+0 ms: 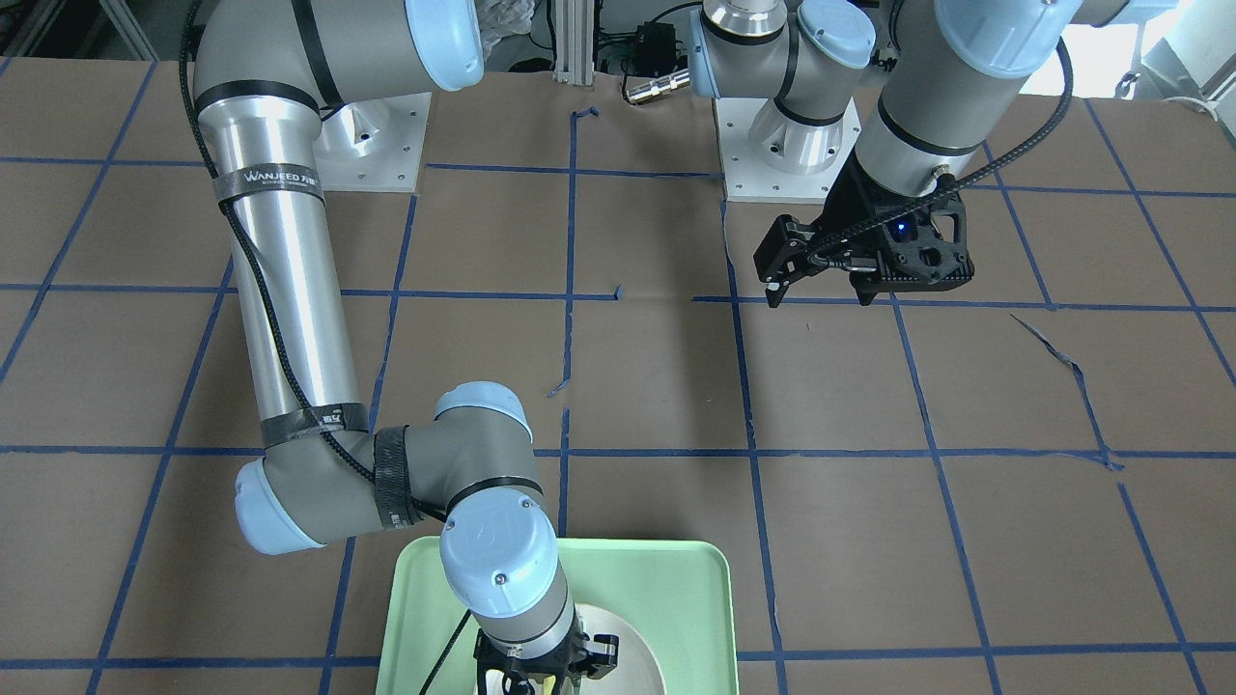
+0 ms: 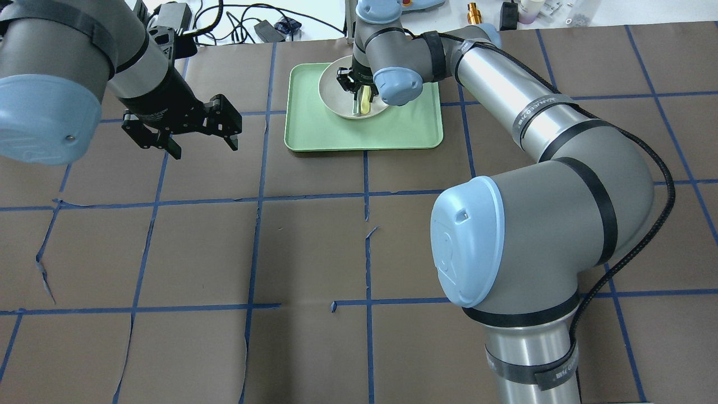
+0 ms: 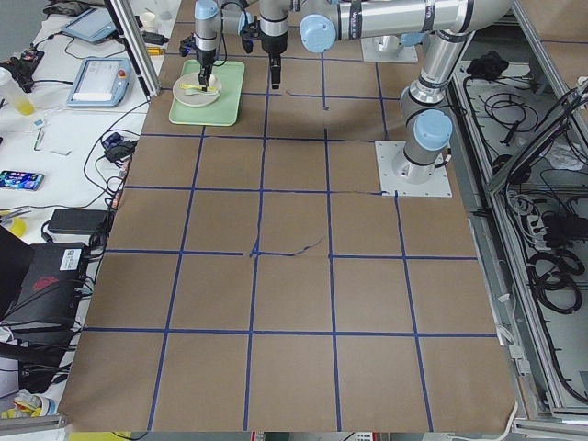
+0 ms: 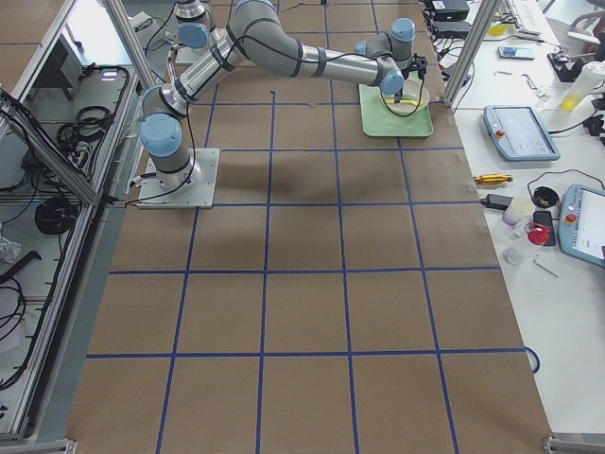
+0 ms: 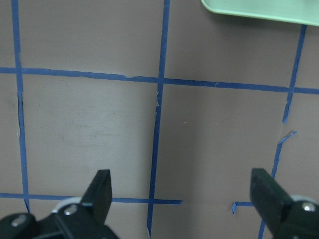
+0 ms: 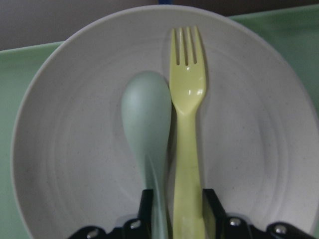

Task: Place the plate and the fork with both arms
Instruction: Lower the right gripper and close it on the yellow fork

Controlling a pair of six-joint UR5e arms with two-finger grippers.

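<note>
The off-white plate [image 6: 75, 149] sits on the light-green tray [image 2: 364, 132] at the table's far middle. The pale-yellow fork [image 6: 187, 99] and a grey-green spoon [image 6: 147, 119] lie side by side in the plate. My right gripper [image 6: 177, 209] is down in the plate with its fingers part open around both handles, the spoon's on one side and the fork's on the other. It also shows in the overhead view [image 2: 353, 90], with the fork [image 2: 364, 104] sticking out below it. My left gripper [image 2: 179, 137] is open and empty above bare table, left of the tray.
The table is brown paper with a blue tape grid. The tray's corner [image 5: 259, 10] shows at the top of the left wrist view. Cables and small items lie beyond the table's far edge [image 2: 263, 28].
</note>
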